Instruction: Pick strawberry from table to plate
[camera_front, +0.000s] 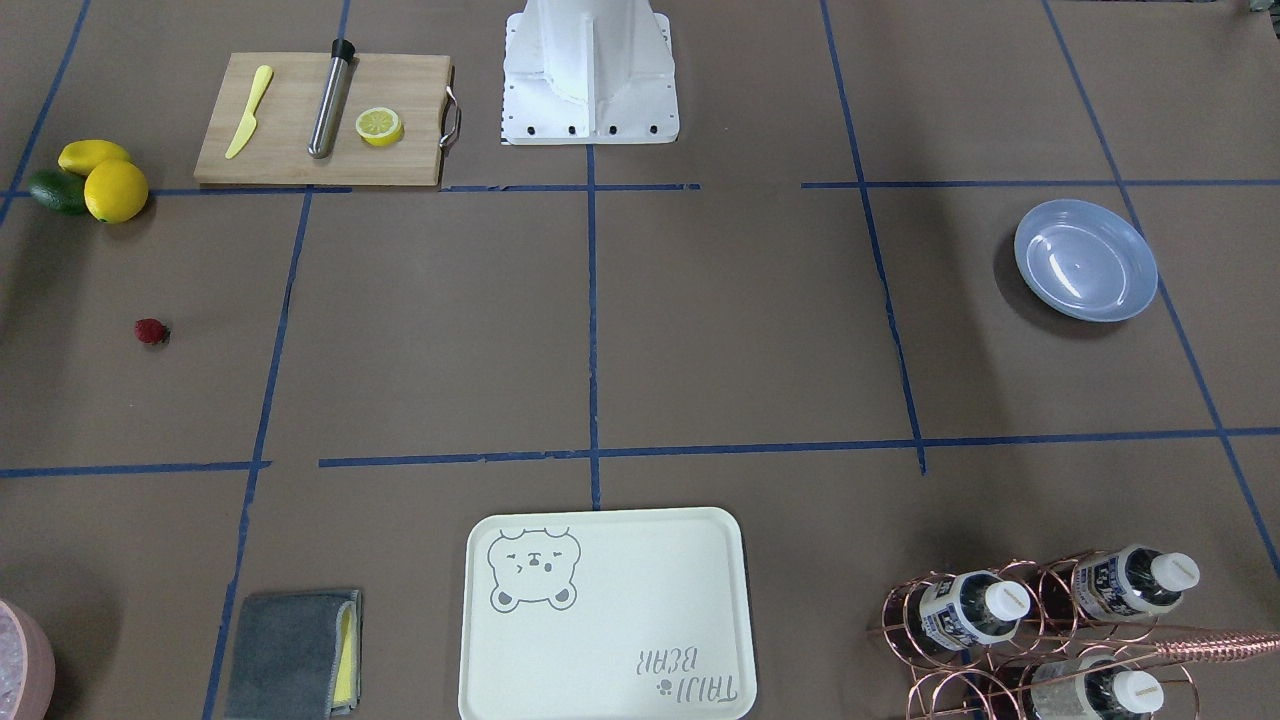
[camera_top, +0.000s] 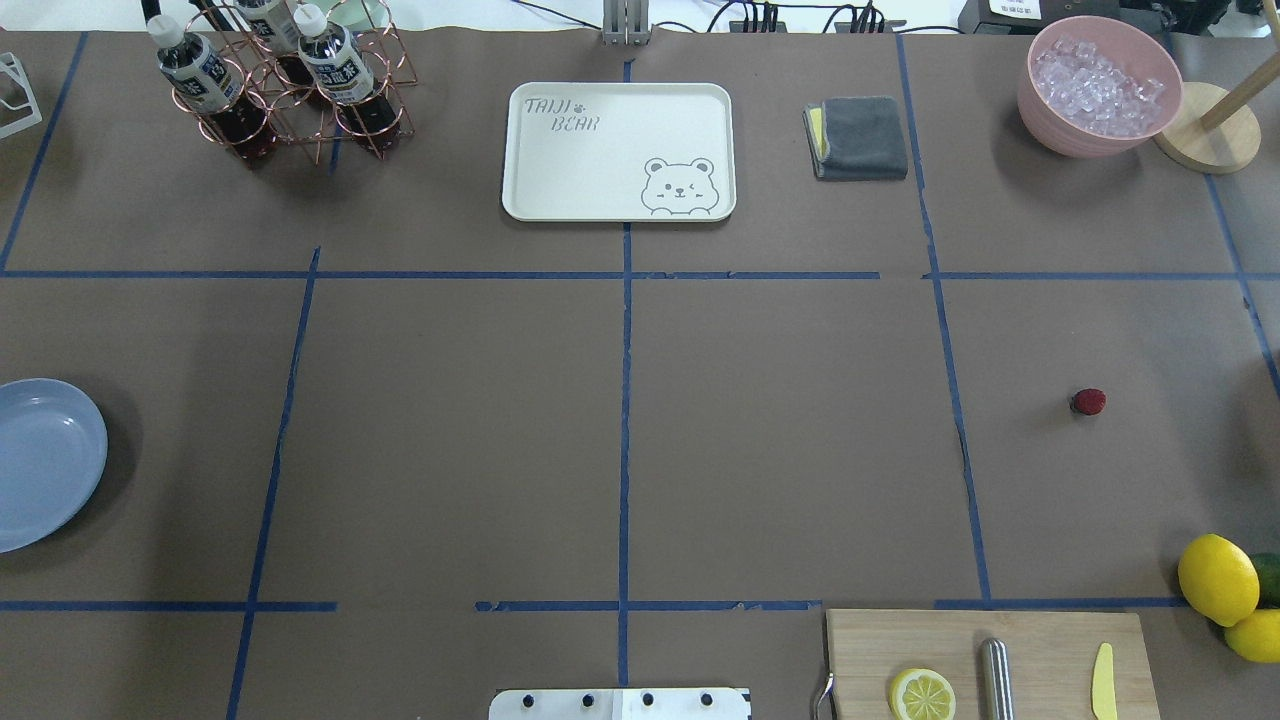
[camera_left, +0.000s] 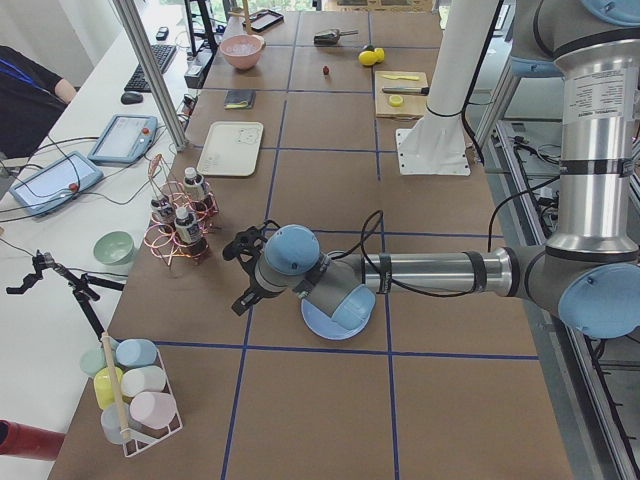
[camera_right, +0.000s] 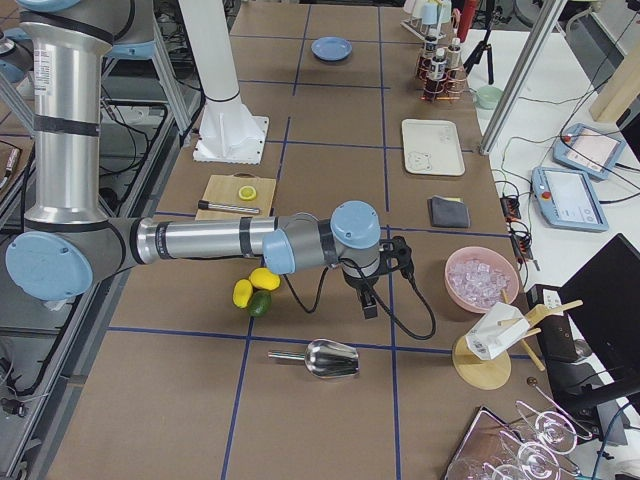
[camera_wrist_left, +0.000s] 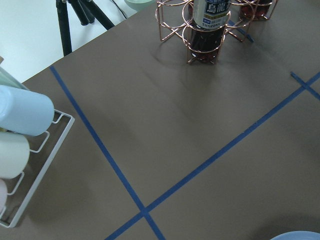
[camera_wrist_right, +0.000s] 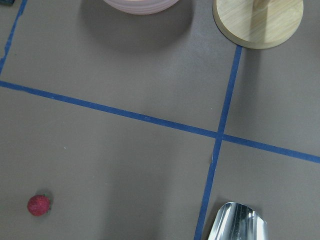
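The strawberry (camera_front: 152, 331) is a tiny dark-red berry lying alone on the brown table (camera_front: 700, 330), on the robot's right side (camera_top: 1089, 402). It also shows low left in the right wrist view (camera_wrist_right: 38, 205). The light blue plate (camera_front: 1085, 260) rests on the table's left side (camera_top: 40, 460), holding nothing. My left gripper (camera_left: 240, 272) hovers just past the plate (camera_left: 322, 328). My right gripper (camera_right: 372, 300) hangs over the table near the lemons. Each shows only in a side view, but both are open.
A wooden cutting board (camera_front: 320, 120) carries a lemon slice, a yellow knife and a metal cylinder. Lemons and an avocado (camera_front: 58, 189) sit nearby. A cream bear tray (camera_top: 618, 150), grey cloth (camera_top: 858, 138), bottle rack (camera_top: 280, 80), pink ice bowl (camera_top: 1100, 85) and metal scoop (camera_right: 325, 357) ring the area.
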